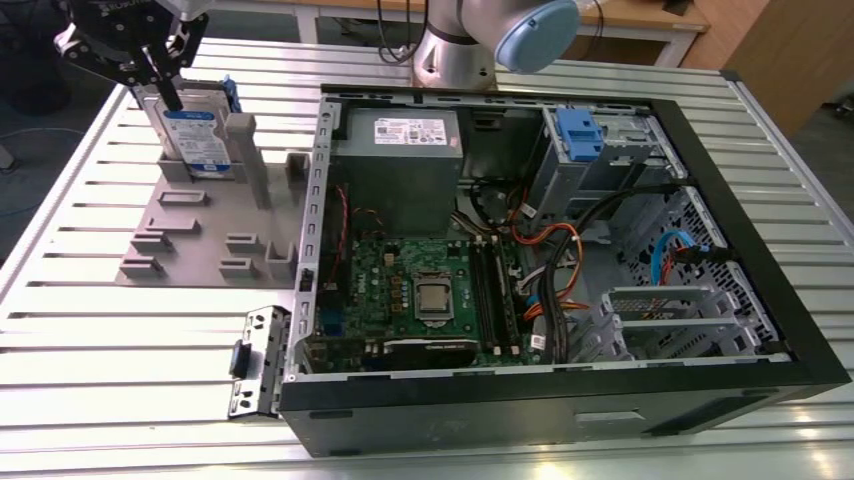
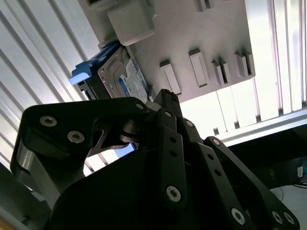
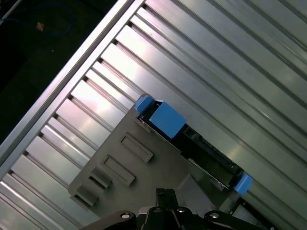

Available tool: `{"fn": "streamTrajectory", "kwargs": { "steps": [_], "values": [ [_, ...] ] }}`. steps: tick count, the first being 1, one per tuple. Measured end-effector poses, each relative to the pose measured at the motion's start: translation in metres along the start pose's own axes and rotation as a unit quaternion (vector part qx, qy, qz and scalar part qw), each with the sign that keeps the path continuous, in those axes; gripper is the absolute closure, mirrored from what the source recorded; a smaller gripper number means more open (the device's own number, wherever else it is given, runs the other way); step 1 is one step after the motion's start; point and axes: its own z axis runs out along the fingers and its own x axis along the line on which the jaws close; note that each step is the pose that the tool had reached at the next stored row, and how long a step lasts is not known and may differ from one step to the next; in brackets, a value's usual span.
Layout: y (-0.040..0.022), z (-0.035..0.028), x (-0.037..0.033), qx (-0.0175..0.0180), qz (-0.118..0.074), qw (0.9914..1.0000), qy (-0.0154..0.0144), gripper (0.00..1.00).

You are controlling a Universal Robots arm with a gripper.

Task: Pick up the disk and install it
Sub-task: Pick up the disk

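The disk (image 1: 198, 138) stands on edge in a slot of the grey fixture plate (image 1: 200, 235), at the exterior view's upper left. It is a silver drive with a white-and-blue label and a blue bracket. My gripper (image 1: 166, 92) hangs at the disk's upper edge, black against the label. In the second wrist view the disk (image 2: 125, 79) lies just beyond the gripper (image 2: 165, 96). In the first wrist view the disk (image 3: 192, 143) shows edge-on with blue bracket ends, and the gripper (image 3: 165, 195) sits over the fixture plate (image 3: 124, 163) beside it. Whether it touches the disk is unclear.
An open black computer case (image 1: 747, 250) fills the exterior view's right, with a green motherboard (image 1: 414, 290), a grey box with a white sticker (image 1: 396, 150), a blue clip on the drive cage (image 1: 577, 130) and loose cables. A metal bracket (image 1: 260, 360) lies on the slatted table (image 1: 80, 350).
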Motion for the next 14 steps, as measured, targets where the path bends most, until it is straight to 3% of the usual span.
{"fn": "streamTrajectory", "kwargs": {
  "steps": [14],
  "values": [
    [0.0,0.0001,0.0,-0.0004,-0.013,0.99992,-0.0001,0.9]
  ]
}}
